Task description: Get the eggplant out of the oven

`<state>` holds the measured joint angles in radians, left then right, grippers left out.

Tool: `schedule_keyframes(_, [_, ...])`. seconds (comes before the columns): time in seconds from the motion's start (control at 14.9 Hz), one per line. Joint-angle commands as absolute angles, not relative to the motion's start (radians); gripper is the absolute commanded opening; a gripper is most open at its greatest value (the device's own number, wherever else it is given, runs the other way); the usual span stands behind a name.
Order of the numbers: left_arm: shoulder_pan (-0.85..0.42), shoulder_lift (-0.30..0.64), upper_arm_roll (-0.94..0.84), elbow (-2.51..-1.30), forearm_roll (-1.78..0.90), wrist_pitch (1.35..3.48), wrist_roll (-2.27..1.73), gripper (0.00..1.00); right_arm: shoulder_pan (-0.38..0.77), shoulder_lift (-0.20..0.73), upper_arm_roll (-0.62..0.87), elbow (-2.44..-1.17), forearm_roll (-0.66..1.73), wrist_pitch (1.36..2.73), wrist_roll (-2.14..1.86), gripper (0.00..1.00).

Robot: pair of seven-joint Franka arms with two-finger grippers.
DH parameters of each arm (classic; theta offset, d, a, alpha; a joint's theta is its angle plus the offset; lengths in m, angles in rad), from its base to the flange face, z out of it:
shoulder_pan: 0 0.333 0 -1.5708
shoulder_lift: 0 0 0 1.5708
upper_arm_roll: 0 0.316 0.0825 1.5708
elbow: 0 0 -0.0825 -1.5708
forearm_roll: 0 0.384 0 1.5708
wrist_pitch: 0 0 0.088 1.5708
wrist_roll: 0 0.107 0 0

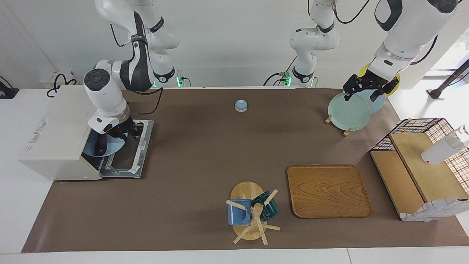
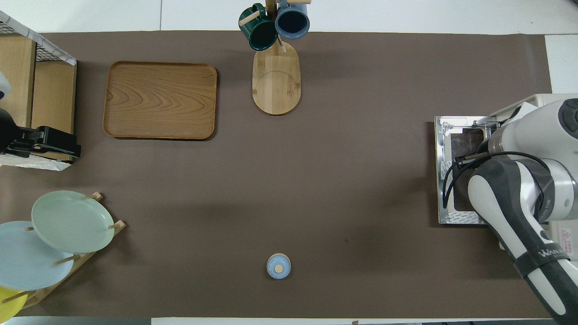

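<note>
The right gripper (image 1: 129,132), jaw state unclear, reaches over the oven's (image 1: 58,132) lowered door by the eggplant (image 1: 100,143) on its blue plate (image 1: 111,146). The left gripper (image 1: 362,90) waits, spread wide, over the plate rack (image 1: 348,110).

Few markings can be read. On the right arm (image 2: 519,216), a dark band near the lower part of the forearm carries pale capital letters in the overhead view; they begin "WONI", and the rest runs out of legibility. Just beside that band, on the top of the oven (image 2: 562,237), sits a small white label with a red warning triangle and lines of print too small to read. In the facing view, the oven top (image 1: 55,124) bears grey lettering near its edge toward the table's end, and a small red-and-white sticker sits close by; neither can be made out.
</note>
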<state>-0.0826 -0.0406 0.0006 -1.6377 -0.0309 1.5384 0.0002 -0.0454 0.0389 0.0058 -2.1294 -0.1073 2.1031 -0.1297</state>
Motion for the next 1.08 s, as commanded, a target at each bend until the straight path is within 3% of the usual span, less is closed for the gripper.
schedule_keyframes(0.0, [-0.071,-0.051,-0.008,-1.643,-0.014,1.532,0.000,1.00,-0.057,0.026,0.009,-2.128,-0.126,2.077,-0.153,0.41])
schedule_keyframes(0.54, [-0.072,-0.051,-0.008,-1.641,-0.014,1.534,0.000,1.00,-0.097,0.020,0.009,-2.141,-0.126,2.069,-0.206,0.46])
schedule_keyframes(1.01, [-0.074,-0.051,-0.009,-1.641,-0.014,1.534,0.000,1.00,-0.081,-0.003,0.012,-2.221,-0.126,2.172,-0.178,0.36])
